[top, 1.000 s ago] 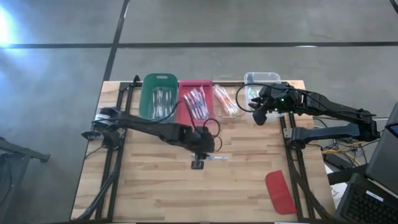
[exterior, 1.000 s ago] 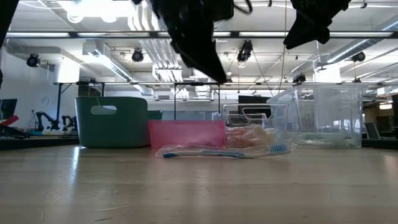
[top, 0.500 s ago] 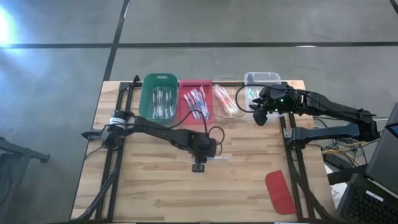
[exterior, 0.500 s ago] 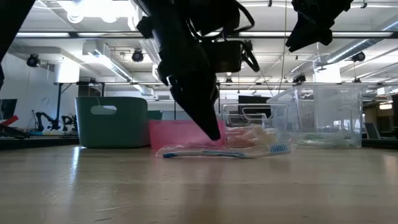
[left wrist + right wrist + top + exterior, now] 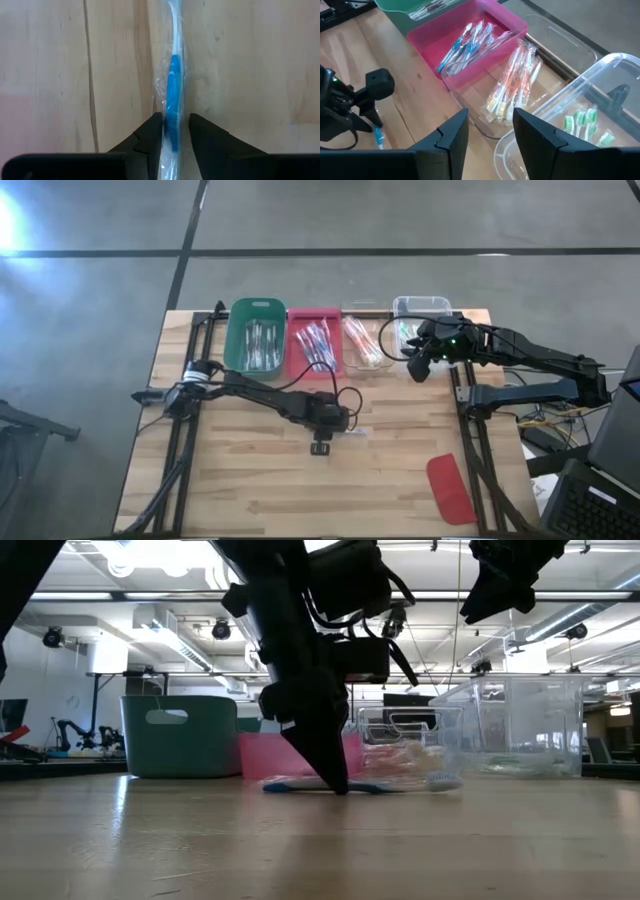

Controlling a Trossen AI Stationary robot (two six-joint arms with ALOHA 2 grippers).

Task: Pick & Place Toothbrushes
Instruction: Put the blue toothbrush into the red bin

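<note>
While on wooden table (image 5: 250, 480) | left fingers (image 5: 150, 135) straddle blue toothbrush (image 5: 173, 95) | right fingers (image 5: 540, 135) parted, empty

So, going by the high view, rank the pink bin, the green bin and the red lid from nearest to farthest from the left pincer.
1. Pink bin, directly behind the left pincer in the back row.
2. Green bin, back row, further left.
3. Red lid, front right corner of the table.
</note>
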